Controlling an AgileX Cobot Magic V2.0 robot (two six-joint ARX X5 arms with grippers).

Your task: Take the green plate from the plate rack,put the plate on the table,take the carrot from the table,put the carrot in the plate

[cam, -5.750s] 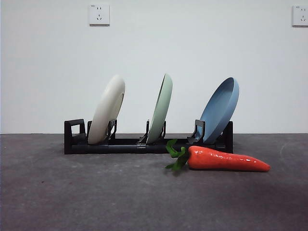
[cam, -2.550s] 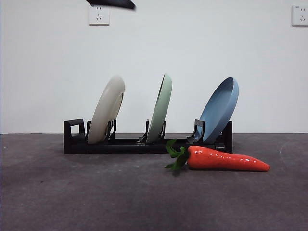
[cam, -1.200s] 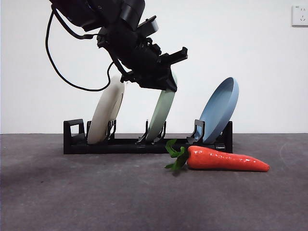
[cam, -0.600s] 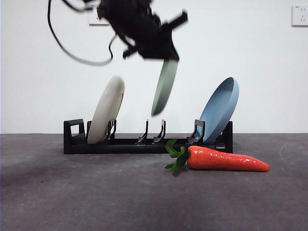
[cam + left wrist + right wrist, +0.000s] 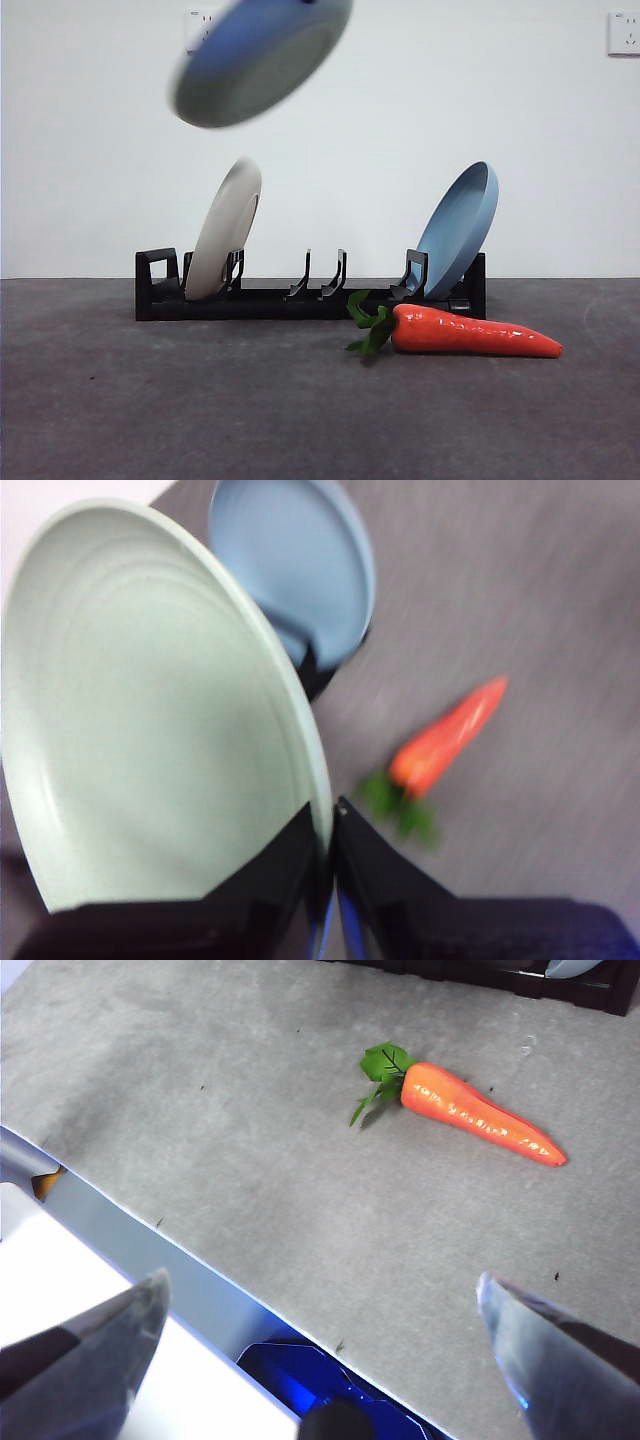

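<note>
My left gripper is shut on the rim of the green plate and holds it high in the air. In the front view the green plate is a tilted blur at the top, above the plate rack, whose middle slot stands empty. The arm itself is out of that frame. The carrot lies on the table in front of the rack's right end, its tip pointing right. It also shows in the left wrist view and the right wrist view. My right gripper is open and empty, high above the table's near edge.
A cream-white plate stands in the rack's left slot and a light blue plate leans in its right slot. The light blue plate also shows behind the held plate. A white wall with sockets stands behind.
The left gripper came down, shut on the green plate in the middle slot, lifted it out and carried it up and left, tilting it flatter. The carrot and other plates stayed put.
</note>
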